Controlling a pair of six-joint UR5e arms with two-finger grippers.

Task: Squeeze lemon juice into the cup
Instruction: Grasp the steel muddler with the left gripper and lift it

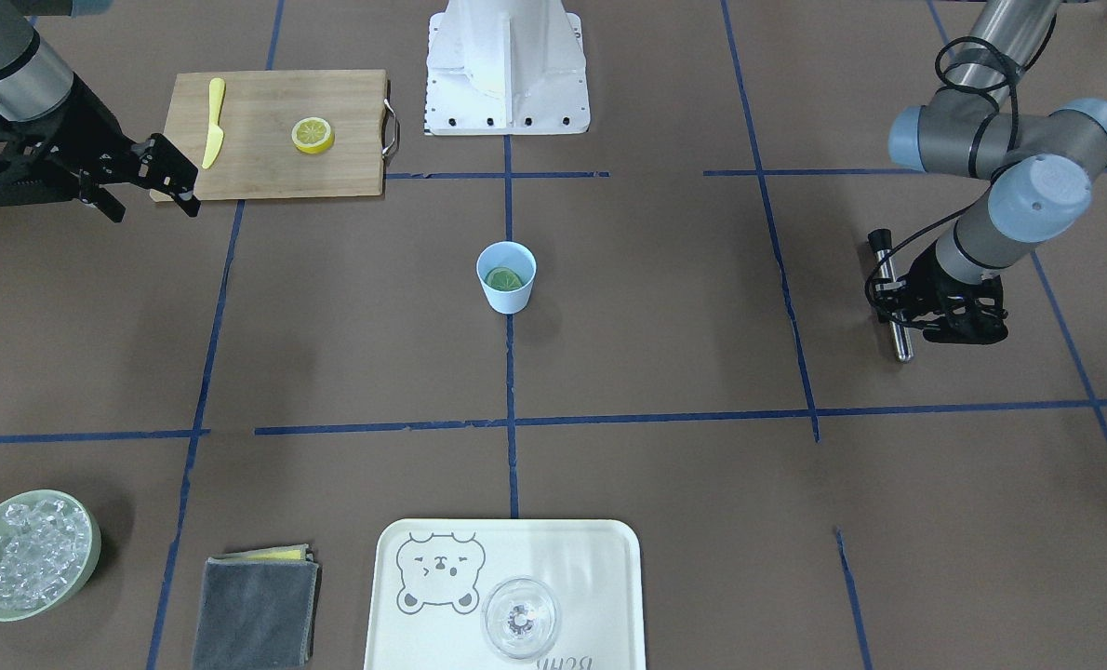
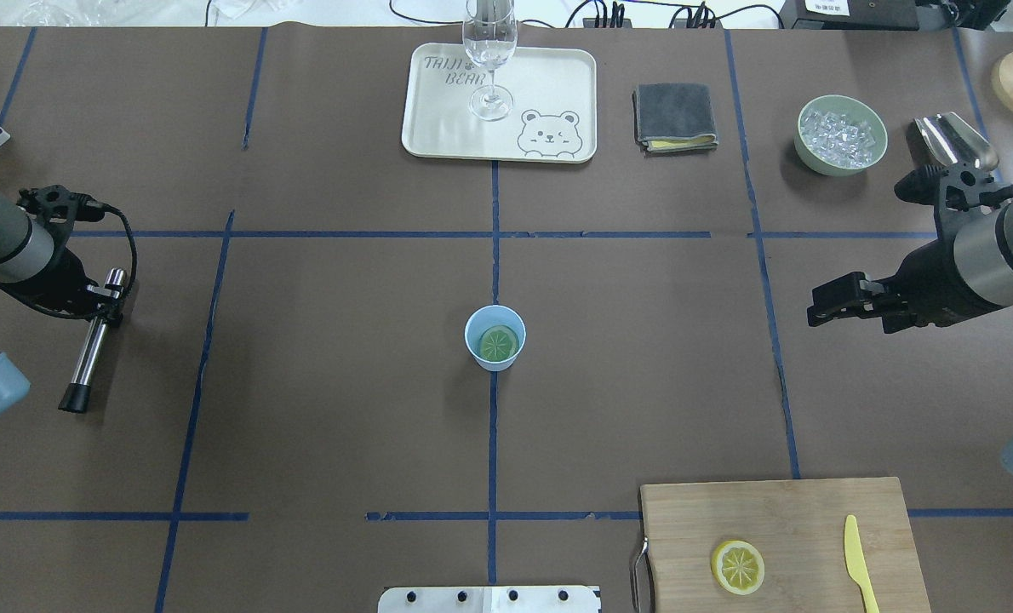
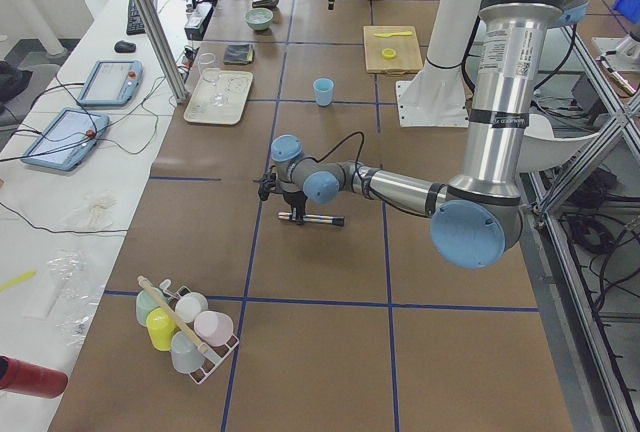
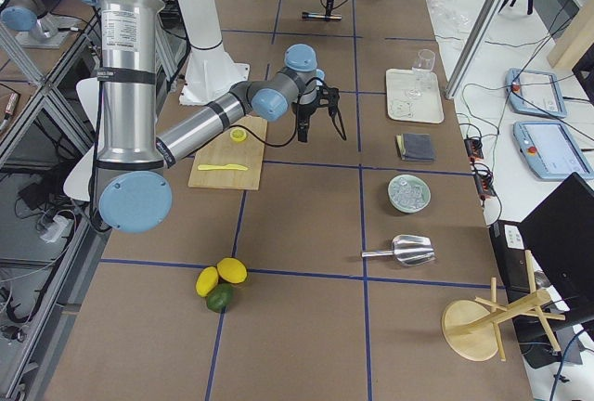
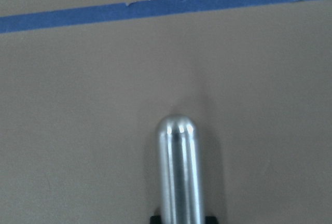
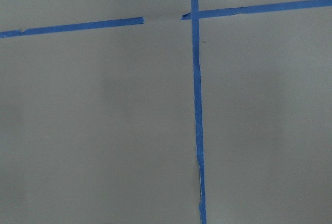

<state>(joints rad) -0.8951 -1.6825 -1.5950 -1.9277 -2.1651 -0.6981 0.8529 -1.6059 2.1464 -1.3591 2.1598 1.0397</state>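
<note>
The light-blue cup stands at the table's middle, also in the overhead view. One lime slice lies flat inside it, looking greenish. A lemon slice lies on the wooden cutting board. My right gripper hovers open and empty beside the board's end, far from the cup; the overhead view shows it too. My left gripper is closing on a metal rod lying on the table, far to the cup's other side.
A flat yellow knife lies on the board. At the far edge are a bear tray with a clear glass, a grey cloth, a green bowl of ice and a metal scoop.
</note>
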